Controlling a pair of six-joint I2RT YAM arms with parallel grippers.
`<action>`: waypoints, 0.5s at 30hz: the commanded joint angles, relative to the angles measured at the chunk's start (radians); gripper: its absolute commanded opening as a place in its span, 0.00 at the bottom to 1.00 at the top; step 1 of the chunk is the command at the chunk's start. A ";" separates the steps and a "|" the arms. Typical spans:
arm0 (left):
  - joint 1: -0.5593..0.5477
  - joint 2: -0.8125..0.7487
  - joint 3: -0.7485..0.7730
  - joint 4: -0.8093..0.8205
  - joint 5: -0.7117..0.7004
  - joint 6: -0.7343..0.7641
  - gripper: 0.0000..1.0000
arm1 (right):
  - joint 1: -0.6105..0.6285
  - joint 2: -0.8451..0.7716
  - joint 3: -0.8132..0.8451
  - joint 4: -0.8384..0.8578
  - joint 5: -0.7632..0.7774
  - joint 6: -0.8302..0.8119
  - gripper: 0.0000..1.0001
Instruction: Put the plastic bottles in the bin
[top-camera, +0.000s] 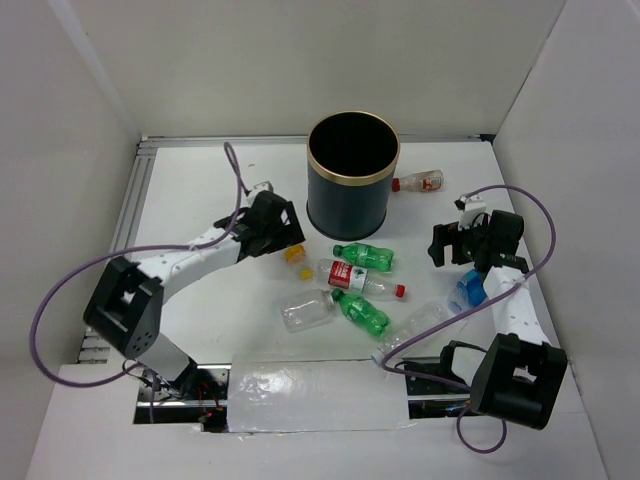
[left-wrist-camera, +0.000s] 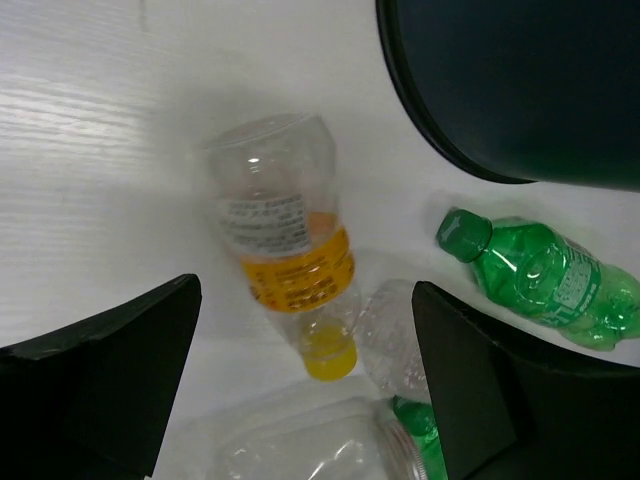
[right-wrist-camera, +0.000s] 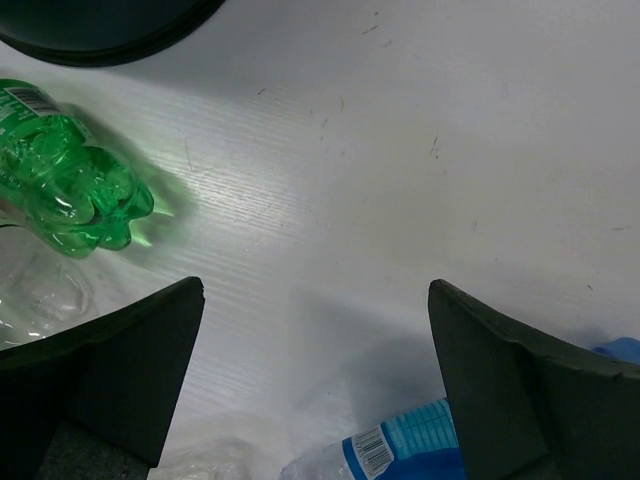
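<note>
The white counter (top-camera: 190, 200) is closed in by pale walls at the left, top and right of the overhead frame. Its widest bare stretches are found at upper left and along the left side. The bin (top-camera: 345, 215) is stood upright at top centre, close to the back edge, with only a narrow strip of counter left behind it. The left hand (top-camera: 288, 240) is held just left of the bin's base with its fingers spread wide apart, clamped on nothing. The right hand (top-camera: 442, 246) is held at centre right, equally wide and unclamped. The plastic bottles (top-camera: 355, 277) are all seen outside the bin, most of them bunched on the counter at centre frame between the two hands. A red-capped bottle (top-camera: 420, 182), lying to the right of the bin near the back edge, is shown only from overhead. A yellow-capped bottle (left-wrist-camera: 285, 250) is largely hidden under the left hand from above. It is shown whole in the left wrist view, framed between the two fingers and near a green bottle (left-wrist-camera: 545, 280). A blue-labelled bottle (right-wrist-camera: 400, 452) is cut off by the bottom edge of the right wrist view, but its label can also be made out from overhead.
</note>
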 joint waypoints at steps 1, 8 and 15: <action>-0.051 0.108 0.106 -0.055 -0.076 -0.038 1.00 | -0.006 -0.011 0.015 -0.001 -0.022 -0.008 1.00; -0.080 0.294 0.154 -0.081 -0.122 -0.077 0.71 | -0.006 -0.002 0.024 -0.020 -0.058 -0.029 1.00; -0.092 0.198 0.119 -0.052 -0.134 0.022 0.13 | -0.006 0.032 0.058 -0.116 -0.289 -0.188 0.90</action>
